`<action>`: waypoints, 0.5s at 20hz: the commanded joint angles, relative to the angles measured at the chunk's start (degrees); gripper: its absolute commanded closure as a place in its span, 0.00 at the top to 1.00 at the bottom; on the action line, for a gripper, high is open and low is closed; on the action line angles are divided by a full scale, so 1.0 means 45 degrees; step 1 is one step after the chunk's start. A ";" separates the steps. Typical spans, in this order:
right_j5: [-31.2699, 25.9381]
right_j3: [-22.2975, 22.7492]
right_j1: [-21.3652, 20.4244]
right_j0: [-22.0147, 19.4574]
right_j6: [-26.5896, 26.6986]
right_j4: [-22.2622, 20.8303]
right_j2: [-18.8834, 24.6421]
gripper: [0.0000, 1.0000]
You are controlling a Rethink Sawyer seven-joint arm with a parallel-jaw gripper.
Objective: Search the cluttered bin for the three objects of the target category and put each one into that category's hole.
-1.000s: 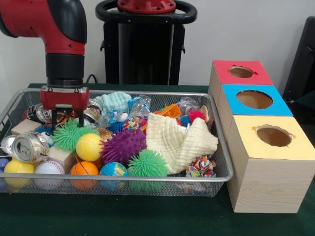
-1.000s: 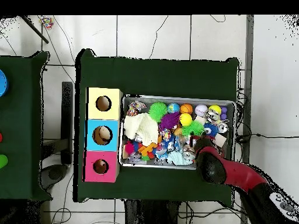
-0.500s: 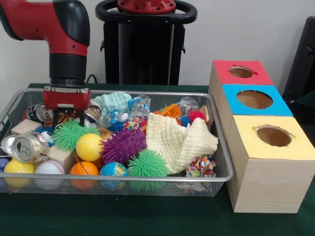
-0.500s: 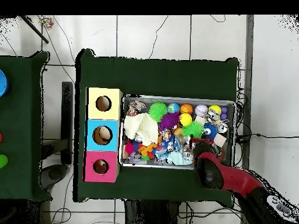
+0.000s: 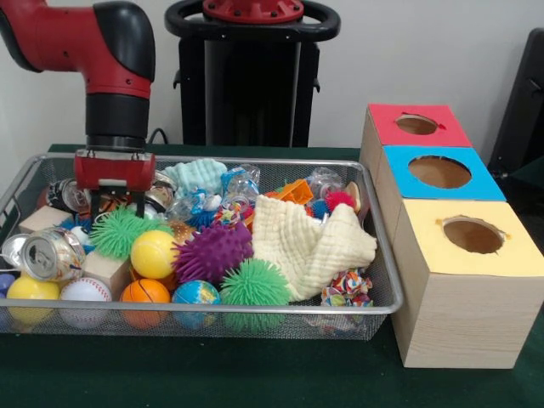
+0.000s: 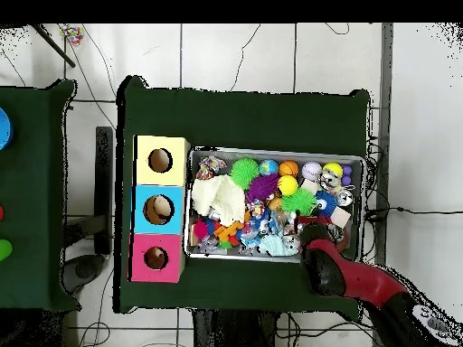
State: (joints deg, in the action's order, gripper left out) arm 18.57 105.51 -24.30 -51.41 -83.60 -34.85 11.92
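Note:
A wire bin (image 5: 374, 255) holds mixed clutter: crushed drink cans (image 5: 53, 253), spiky balls in green (image 5: 119, 231) and purple (image 5: 212, 252), smooth balls such as a yellow one (image 5: 154, 253), and a cream cloth (image 5: 310, 242). Beside it stand three boxes with round holes, red (image 5: 416, 124), blue (image 5: 439, 171) and yellow (image 5: 473, 235). My gripper (image 5: 116, 208) hangs at the bin's back left, above the green spiky ball and by a can (image 5: 157, 194). Its fingers stand apart and grip nothing that I can see. From overhead, the gripper (image 6: 314, 220) is over the bin's (image 6: 271, 151) lower right part.
More items sit in the bin: a teal cloth (image 5: 195, 174), crumpled clear plastic (image 5: 242, 183), an orange toy (image 5: 293, 191), a wooden block (image 5: 42, 219) and a small basketball (image 5: 144, 293). Green cloth covers the table (image 5: 255, 374). A black stand (image 5: 251, 76) rises behind the bin.
The gripper has barely moved over the bin's back left. The bin's contents have not moved.

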 commanded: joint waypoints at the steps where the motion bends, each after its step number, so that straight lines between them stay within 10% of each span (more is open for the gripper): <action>1: -0.2226 0.1245 0.1978 -0.0973 -0.1260 -0.1229 -0.0420 1.00; 10: -0.1840 0.1283 0.1959 -0.2078 -0.1205 -0.1586 -0.0467 1.00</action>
State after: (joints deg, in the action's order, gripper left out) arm 19.17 106.93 -24.14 -56.82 -83.60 -35.68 13.98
